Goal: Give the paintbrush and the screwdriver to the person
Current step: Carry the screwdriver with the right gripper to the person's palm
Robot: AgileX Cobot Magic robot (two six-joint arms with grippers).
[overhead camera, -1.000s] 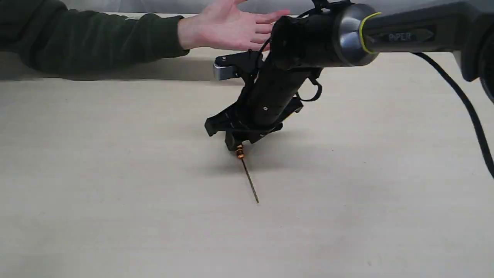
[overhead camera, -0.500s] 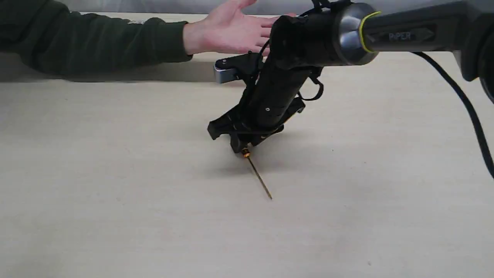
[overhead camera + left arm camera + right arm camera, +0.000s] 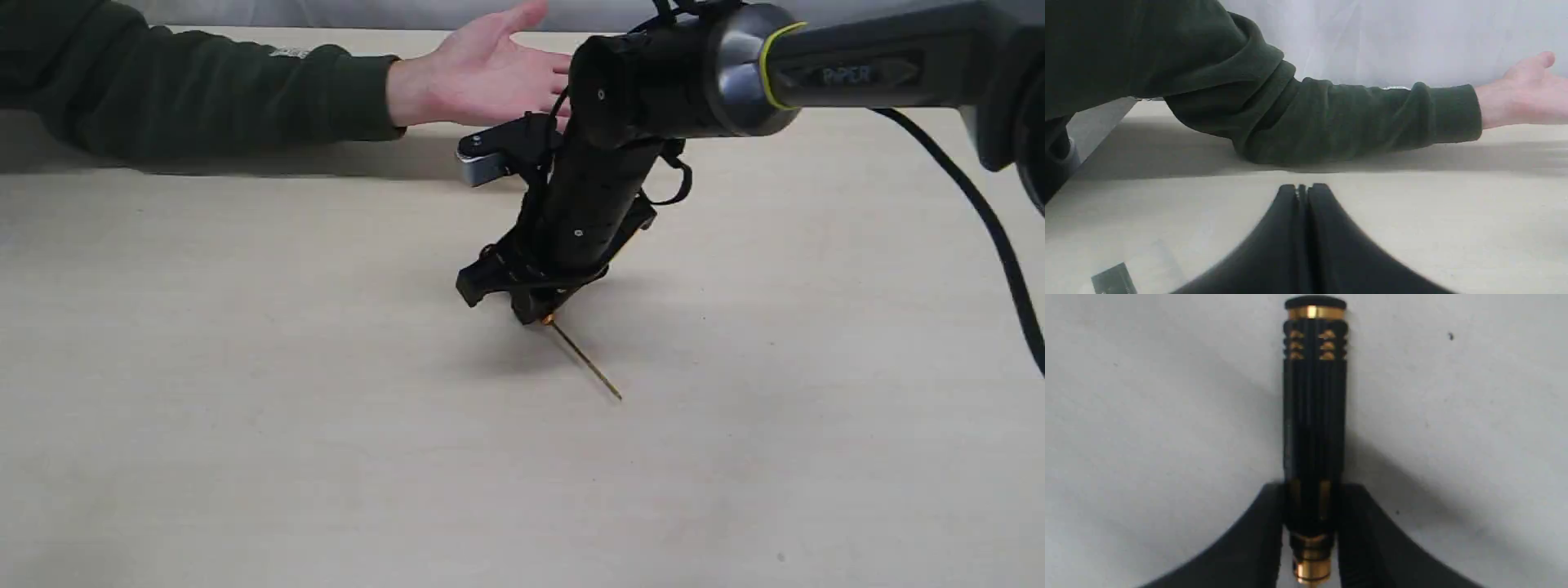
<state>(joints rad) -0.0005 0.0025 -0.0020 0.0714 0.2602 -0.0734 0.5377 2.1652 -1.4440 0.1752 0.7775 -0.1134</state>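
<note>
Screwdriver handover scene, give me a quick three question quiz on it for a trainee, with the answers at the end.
1. True or false: the right gripper is shut on the screwdriver, gripping it by the handle.
2. Pick one. The person's hand is: A) open with the palm up; B) closed in a fist; C) wrapped around the metal shaft.
3. Fill the gap: in the left wrist view, the left gripper has its jaws ____ with nothing between them.

Key: 1 true; 2 A; 3 shut.
</note>
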